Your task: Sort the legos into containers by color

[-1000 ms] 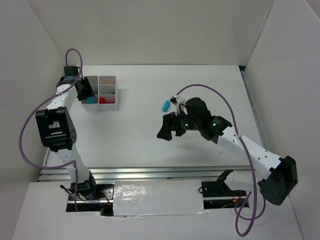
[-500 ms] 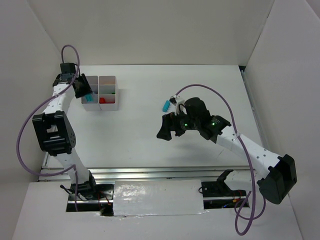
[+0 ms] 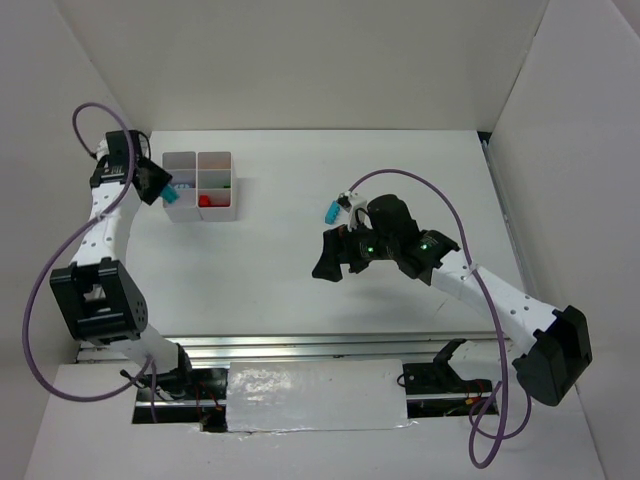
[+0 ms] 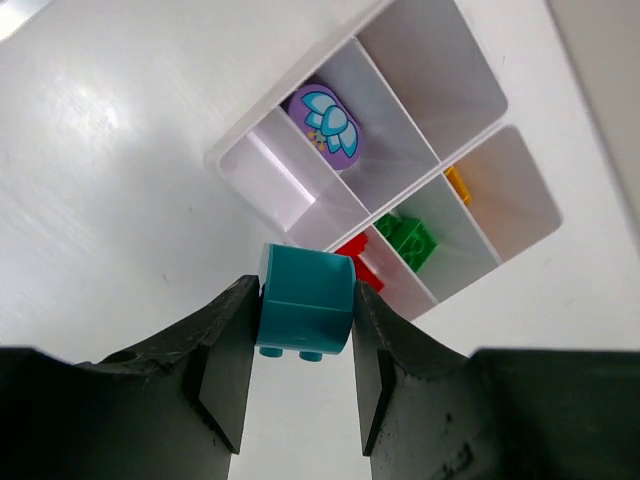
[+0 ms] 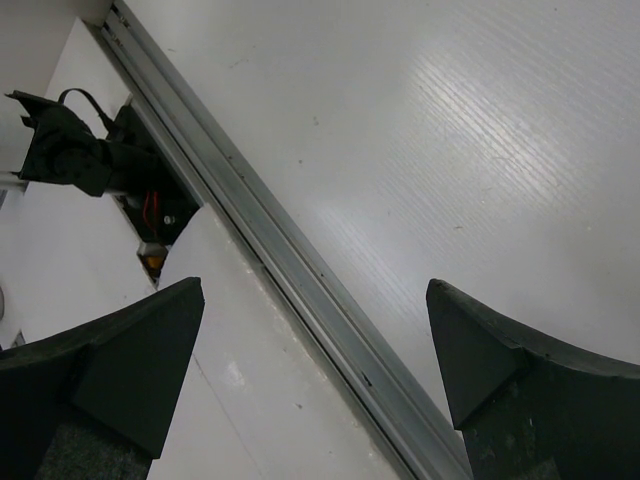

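Item: one teal lego [image 4: 305,310], pinched narrowly in my left gripper [image 4: 303,298] above the 7 o'clock corner of the tray [image 4: 225,158], seemingly to clear its wall before dropping into a free compartment; my right gripper [image 5: 315,288] gapes wide, holding nothing.

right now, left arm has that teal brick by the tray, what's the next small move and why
Probably nudge the left jaws until the teal plastic brick sits over the bare corner compartment of the white divided tray, then release. The brick hangs by the tray's edge, and neighbouring cells hold a purple oval piece, a red brick and a green brick.
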`<state>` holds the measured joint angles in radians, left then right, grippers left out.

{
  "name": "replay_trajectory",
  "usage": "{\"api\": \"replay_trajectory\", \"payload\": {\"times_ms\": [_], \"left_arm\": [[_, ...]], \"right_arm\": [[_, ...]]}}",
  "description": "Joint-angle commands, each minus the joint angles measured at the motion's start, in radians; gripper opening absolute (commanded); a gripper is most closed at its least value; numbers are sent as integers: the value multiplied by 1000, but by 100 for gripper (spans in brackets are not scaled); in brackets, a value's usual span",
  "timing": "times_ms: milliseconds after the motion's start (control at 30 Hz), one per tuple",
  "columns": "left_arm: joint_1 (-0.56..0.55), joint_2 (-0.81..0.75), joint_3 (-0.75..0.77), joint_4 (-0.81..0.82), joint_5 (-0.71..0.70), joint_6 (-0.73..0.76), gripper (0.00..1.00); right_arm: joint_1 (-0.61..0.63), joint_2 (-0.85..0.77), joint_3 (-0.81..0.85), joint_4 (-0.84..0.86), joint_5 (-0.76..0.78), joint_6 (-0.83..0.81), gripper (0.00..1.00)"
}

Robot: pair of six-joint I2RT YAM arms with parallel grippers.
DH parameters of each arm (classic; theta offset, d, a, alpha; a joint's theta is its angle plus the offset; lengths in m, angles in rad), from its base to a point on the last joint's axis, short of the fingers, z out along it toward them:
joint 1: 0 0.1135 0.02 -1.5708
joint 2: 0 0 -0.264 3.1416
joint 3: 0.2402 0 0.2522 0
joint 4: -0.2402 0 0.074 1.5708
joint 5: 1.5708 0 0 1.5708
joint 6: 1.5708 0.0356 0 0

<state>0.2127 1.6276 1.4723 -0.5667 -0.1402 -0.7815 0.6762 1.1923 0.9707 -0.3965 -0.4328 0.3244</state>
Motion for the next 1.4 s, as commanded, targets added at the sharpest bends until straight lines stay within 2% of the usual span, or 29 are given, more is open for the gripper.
{"api": "replay_trajectory", "payload": {"times_ms": [0, 167, 367, 467, 600, 833, 1100, 1233, 1367], "left_arm": [[-1, -103, -99, 42, -133, -364, 0], [-1, -83, -164, 56, -151, -538, 0], [2, -75, -311, 298, -81, -671, 0], [2, -66, -354, 416, -55, -679, 0], [4, -41, -314, 390, -62, -668, 0], [7, -77, -346, 433, -55, -670, 0], [27, -26, -346, 430, -48, -682, 0], [33, -26, -389, 499, -45, -679, 9], [37, 1, -374, 492, -33, -676, 15]], "right_arm": [[-3, 0, 49, 39, -23, -2, 100], [-3, -14, 40, 47, -30, -1, 100], [-3, -37, 20, 62, -58, -5, 100], [-3, -45, 16, 56, -64, -11, 100], [-3, -60, -3, 64, -58, -12, 100], [-1, -57, -9, 70, -58, -16, 100], [-3, -43, 6, 61, -66, -24, 100], [-4, -42, 8, 59, -72, -24, 100], [-3, -40, 6, 61, -76, -24, 100]]}}
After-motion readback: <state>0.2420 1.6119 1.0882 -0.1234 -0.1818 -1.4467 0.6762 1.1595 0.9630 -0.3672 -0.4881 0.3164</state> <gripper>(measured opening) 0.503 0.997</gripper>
